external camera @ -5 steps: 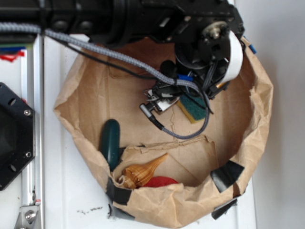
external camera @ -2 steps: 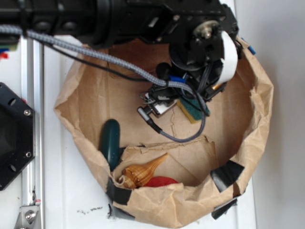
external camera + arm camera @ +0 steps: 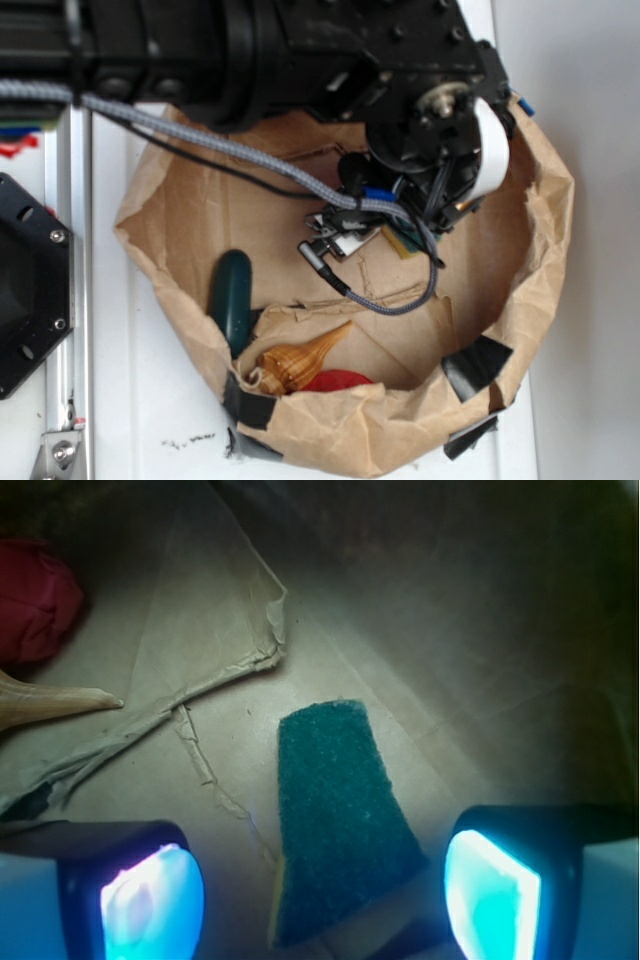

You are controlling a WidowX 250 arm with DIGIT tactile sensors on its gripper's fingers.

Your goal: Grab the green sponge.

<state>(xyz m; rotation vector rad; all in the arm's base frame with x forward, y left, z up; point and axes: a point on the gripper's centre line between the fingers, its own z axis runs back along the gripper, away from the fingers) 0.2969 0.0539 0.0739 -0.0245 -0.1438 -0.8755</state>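
Since the earlier exterior frames, we are noting that the arm has come further over the green sponge (image 3: 340, 825), so that far less of it is showing from above: only a small yellow-and-green corner (image 3: 403, 243) is peeking out beneath the wrist and cabling, right of centre. We are observing the gripper (image 3: 325, 885) with its two pads (image 3: 150, 900) standing apart at the bottom corners of the wrist frame, both glowing blue-white. We are seeing the sponge lying flat on the brown paper between them, nearer the right pad, its dark green scouring face up and a sliver of yellow foam showing at its lower left edge. We cannot tell whether either pad is touching it.

We are recording the crumpled paper bag (image 3: 545, 230) forming a shallow bowl around the work area, its rim patched with black tape at the lower edge. Within it, at lower left in the exterior frame, we are finding a dark green elongated rounded object (image 3: 232, 296), and just below it a tan spiral seashell (image 3: 298, 362) resting beside a red item (image 3: 338, 380). In the wrist frame the shell's tip and the red item are appearing at the upper left, well apart from the sponge. A braided grey cable (image 3: 200, 140) is running diagonally across the bag.
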